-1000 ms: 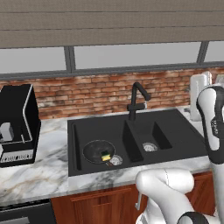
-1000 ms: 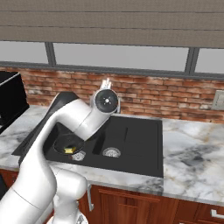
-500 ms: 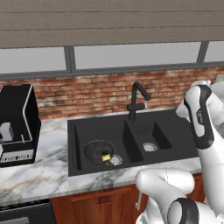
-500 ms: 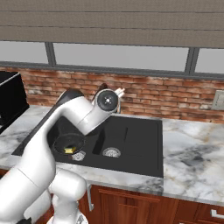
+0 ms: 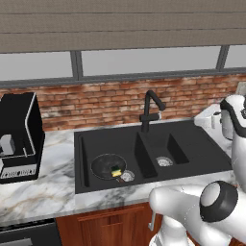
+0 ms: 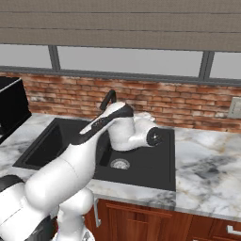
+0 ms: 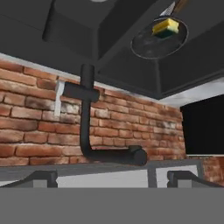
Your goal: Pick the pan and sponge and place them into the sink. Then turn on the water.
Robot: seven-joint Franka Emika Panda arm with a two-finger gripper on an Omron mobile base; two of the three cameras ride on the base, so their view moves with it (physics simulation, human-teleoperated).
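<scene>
Since the earlier pictures the arm has swung on toward the right side of the sink (image 5: pixel 192 139); in the right base view its elbow and wrist now hang over the basins, where a moment ago they stood further left. The pan (image 5: pixel 108 166) and sponge (image 5: pixel 116 171) have not shifted: the pan sits on the floor of the left basin, and the sponge lies inside it near its front edge.

The hand view is rolled almost upside down, so the sink hangs at the top, with the pan (image 7: pixel 159 38) and sponge (image 7: pixel 165 27) seen from above and the faucet (image 7: pixel 89 118) running down across the brick wall (image 7: pixel 30 131). The gripper (image 7: pixel 111 180) stands spread wide with nothing between its fingertips (image 7: pixel 41 178).

In the right base view the arm hides the left basin, so pan and sponge are covered there, and just the top of the faucet (image 6: pixel 108 99) shows above the forearm. In the left base view the arm is cut off at the right edge. No stream shows at the spout.
</scene>
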